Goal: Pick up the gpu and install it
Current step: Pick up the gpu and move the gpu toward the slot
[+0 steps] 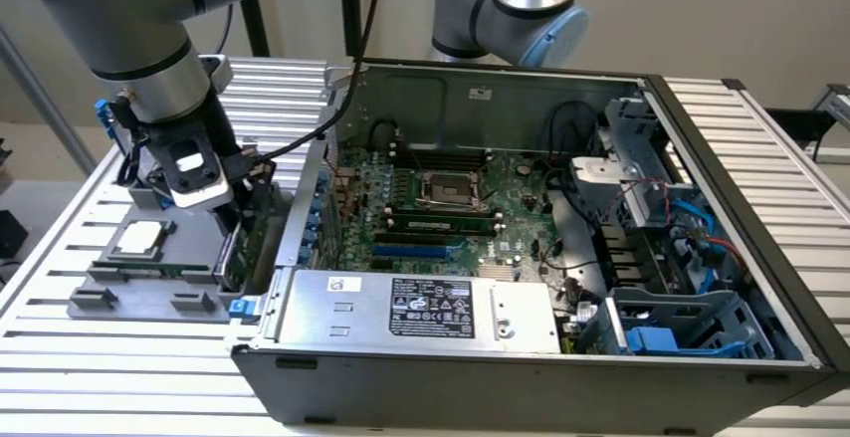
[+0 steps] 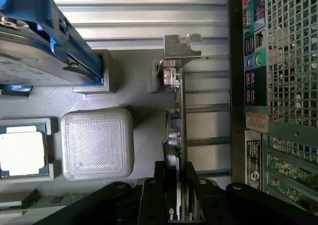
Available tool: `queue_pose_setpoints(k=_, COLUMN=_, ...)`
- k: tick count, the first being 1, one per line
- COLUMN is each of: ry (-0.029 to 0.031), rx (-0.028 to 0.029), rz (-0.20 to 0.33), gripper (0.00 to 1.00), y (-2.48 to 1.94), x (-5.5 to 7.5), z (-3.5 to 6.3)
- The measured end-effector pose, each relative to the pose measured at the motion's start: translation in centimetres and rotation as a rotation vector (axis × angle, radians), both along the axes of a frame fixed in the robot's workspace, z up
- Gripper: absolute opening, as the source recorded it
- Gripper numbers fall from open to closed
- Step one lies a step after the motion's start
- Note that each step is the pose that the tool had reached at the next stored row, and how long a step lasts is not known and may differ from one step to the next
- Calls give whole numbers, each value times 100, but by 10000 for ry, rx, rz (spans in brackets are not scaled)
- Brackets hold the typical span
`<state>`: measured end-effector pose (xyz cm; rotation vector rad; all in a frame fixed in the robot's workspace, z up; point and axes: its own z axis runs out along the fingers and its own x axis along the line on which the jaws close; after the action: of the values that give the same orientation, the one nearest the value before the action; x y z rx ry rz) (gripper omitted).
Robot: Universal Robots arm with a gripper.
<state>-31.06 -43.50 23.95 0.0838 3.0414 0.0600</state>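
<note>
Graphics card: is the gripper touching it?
Touching. The wrist view shows the graphics card edge-on, clamped in the gripper, no gap on either side.

Slatted metal table (image 1: 757, 138) under an open computer case (image 1: 531, 375) and grey parts holder (image 1: 139, 301)

The gpu (image 2: 177, 120), a slim rectangular expansion card of green circuit board with a silver metal end bracket, stands upright on its long edge, so from my wrist I see it edge-on. My claw (image 2: 180, 195) pinches it across its flat faces, one finger on each side, and the bracket end sticks out clear of them. In the exterior view the gpu (image 1: 245, 248) sits under my claw (image 1: 237, 220), at the edge of the grey holder tray (image 1: 146, 288) on the slatted desk (image 1: 80, 367). It is just beside the outer wall of the open computer case (image 1: 531, 377), outside it. I cannot tell whether its lower edge touches the tray.
</note>
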Motion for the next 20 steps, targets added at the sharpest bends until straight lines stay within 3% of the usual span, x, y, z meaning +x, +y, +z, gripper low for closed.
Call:
queue_pose_setpoints(k=11, ry=-1, rx=0, rz=0, gripper=27, y=0, x=0, z=41)
queue_pose_setpoints(k=15, ry=0, rx=1, rz=1, gripper=27, y=0, x=0, z=153)
queue_pose_setpoints(k=20, ry=1, rx=1, rz=0, gripper=27, y=0, x=0, z=378)
